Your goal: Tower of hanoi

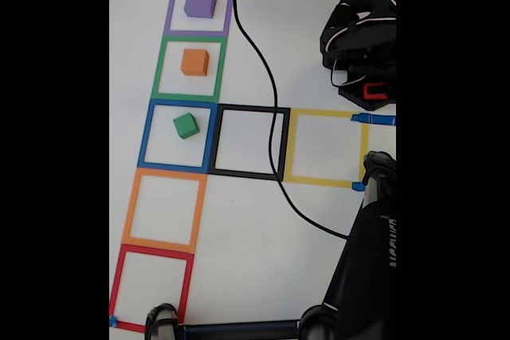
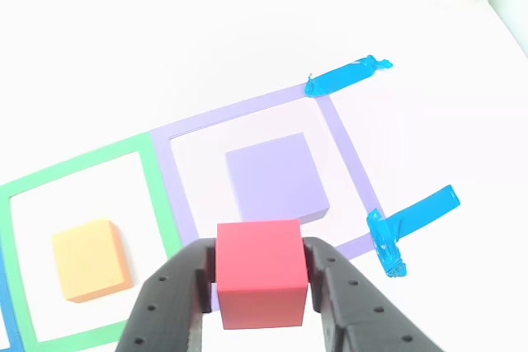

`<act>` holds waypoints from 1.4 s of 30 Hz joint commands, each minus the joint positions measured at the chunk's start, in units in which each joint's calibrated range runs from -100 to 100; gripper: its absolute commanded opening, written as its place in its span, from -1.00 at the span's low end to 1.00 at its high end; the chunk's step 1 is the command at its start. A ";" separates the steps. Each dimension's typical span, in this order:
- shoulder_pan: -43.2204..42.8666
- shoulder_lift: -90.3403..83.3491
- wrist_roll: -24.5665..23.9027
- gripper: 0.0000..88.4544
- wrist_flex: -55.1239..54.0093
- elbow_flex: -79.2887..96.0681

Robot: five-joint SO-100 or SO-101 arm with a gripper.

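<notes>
Pincer (image 2: 261, 274) clenched on red cube (image 2: 260, 274), hanging just beside purple cube (image 2: 276, 177).

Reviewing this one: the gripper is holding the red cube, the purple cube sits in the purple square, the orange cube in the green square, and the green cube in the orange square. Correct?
One slip: the green cube sits in the blue square, as the fixed view shows; the orange square below it holds no cube. The rest holds: the gripper holds the red cube, with the purple cube and orange cube as stated.

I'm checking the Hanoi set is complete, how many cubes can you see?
4. The purple cube sits in the purple square, the orange cube in the green square, the green cube in the blue square, and the red cube is held in the claw.
</notes>
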 commanded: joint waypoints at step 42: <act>3.83 58.80 0.00 -0.96 -92.93 15.91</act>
